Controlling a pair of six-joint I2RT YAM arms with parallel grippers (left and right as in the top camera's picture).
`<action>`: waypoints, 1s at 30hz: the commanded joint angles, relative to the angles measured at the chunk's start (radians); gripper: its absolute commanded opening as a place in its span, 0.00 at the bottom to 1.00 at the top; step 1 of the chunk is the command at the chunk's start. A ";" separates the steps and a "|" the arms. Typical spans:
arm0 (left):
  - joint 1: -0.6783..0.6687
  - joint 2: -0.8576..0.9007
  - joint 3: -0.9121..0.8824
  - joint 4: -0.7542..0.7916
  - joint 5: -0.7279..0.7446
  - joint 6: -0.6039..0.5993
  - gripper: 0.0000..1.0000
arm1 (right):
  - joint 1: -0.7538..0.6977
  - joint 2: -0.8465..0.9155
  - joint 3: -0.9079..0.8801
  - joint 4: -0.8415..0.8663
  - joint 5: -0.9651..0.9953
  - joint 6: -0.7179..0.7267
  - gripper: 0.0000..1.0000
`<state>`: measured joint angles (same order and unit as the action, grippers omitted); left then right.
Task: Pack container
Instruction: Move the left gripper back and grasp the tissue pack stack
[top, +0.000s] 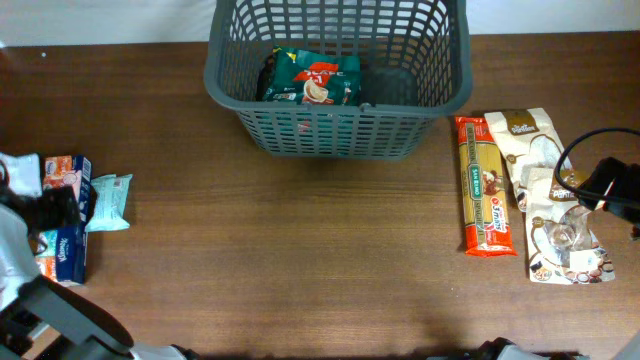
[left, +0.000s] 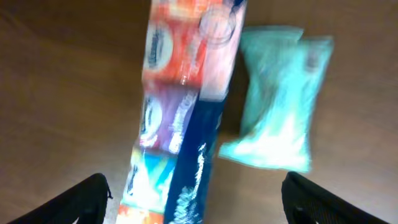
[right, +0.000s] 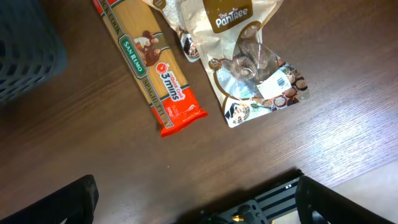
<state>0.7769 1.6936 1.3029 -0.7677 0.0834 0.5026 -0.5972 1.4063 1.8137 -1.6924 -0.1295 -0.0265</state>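
The dark grey basket stands at the back middle of the table with a green snack packet inside. My left gripper is open above a long multicoloured tissue pack; a pale teal packet lies beside it. Both lie at the table's left. My right gripper is open and empty over bare wood, near a red-ended spaghetti pack and a brown and cream snack bag. These lie right of the basket.
A second cream snack bag lies by the spaghetti on the right. The table's front edge and a metal rail show in the right wrist view. The basket's corner shows at its upper left.
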 joint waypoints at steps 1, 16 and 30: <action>0.045 0.060 -0.048 0.028 0.033 0.175 0.85 | -0.005 -0.008 0.002 -0.006 -0.001 0.000 0.99; 0.116 0.284 -0.053 0.195 -0.004 0.285 0.97 | -0.005 -0.008 0.002 -0.006 -0.001 0.000 0.99; 0.037 0.243 0.066 0.267 0.198 0.239 0.02 | -0.005 -0.008 0.002 -0.006 -0.001 0.000 0.99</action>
<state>0.8684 1.9724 1.2839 -0.5125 0.1268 0.7692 -0.5972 1.4063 1.8137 -1.6924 -0.1295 -0.0269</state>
